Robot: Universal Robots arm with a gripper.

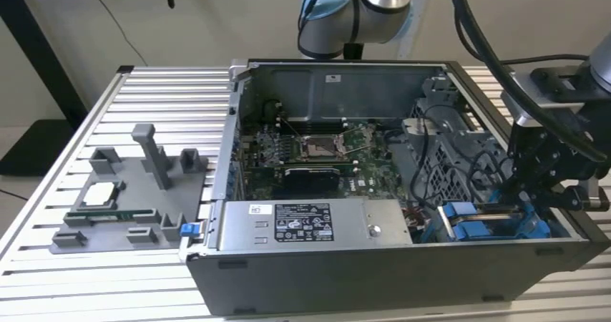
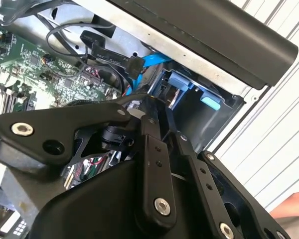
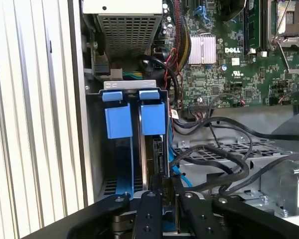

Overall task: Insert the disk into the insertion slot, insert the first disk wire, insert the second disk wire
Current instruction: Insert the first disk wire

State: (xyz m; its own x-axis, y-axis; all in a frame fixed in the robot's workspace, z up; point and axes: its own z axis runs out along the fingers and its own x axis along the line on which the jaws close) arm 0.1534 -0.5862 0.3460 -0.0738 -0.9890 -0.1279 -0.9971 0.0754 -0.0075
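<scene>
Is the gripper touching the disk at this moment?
Cannot tell. In the first wrist view the gripper is right at the dark edge of the disk in the insertion slot, but contact is hidden in shadow.

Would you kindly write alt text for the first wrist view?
The black gripper hangs over the grey sheet-metal insertion slot with bright blue plastic clips. Black cables and a green motherboard lie beside it.

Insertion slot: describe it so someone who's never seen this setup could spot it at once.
Find the open computer case and follow its near edge past the stickered grey box to the exterior view's right. The slot is the narrow grey metal bay there; bright blue clips set it apart from the perforated cage beside it.
</scene>
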